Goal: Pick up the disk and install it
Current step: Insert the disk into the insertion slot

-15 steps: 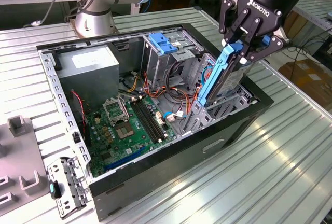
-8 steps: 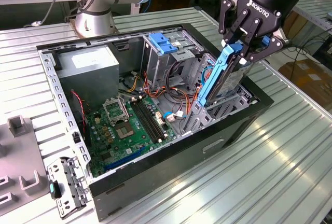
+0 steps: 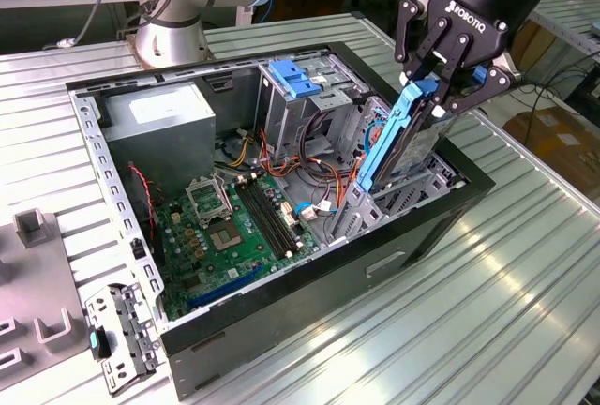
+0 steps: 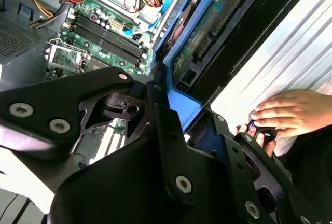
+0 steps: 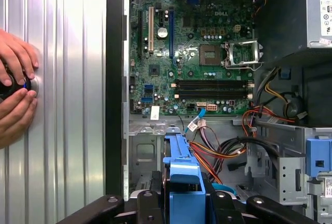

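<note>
One end effector (image 3: 439, 94) clenched on one disk (image 3: 396, 142) over one case (image 3: 309, 304); two hands (image 5: 15, 53) outside.

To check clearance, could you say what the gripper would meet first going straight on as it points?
Probably the grey metal drive cage: the blue-railed silver disk clamped in the black gripper leads into it, though depth is unclear.

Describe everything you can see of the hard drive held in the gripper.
The hard drive is a flat rectangular unit framed by blue plastic carrier rails. In the second wrist view its underside shows a green circuit board and a dark connector edge. It stands on edge, tilted, with the gripper shut on its upper end. Its lower end is at the grey metal drive cage, at the exterior view's right end of the open computer case.
</note>
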Motion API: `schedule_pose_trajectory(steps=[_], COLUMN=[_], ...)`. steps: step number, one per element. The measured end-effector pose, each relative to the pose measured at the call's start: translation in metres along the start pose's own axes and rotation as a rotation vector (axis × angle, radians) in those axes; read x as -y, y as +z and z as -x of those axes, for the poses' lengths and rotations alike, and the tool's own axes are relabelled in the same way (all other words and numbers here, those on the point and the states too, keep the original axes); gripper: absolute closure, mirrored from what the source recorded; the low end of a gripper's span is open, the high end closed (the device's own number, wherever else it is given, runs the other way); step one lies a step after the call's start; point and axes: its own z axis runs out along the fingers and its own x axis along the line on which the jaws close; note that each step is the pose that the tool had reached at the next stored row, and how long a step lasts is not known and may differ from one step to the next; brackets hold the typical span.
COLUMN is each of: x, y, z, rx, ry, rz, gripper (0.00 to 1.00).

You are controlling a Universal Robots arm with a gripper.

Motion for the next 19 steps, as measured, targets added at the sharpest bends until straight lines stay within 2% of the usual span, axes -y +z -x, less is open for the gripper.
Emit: schedule_pose_trajectory(steps=[10,19], x=[0.0004,0.0010], y=[0.0139,0.0293], z=[-0.0001,-0.0003], rx=[-0.0002,-0.0006], ry=[0.000,0.000], rz=[0.0000,0.0000], gripper=[0.63,0.63])
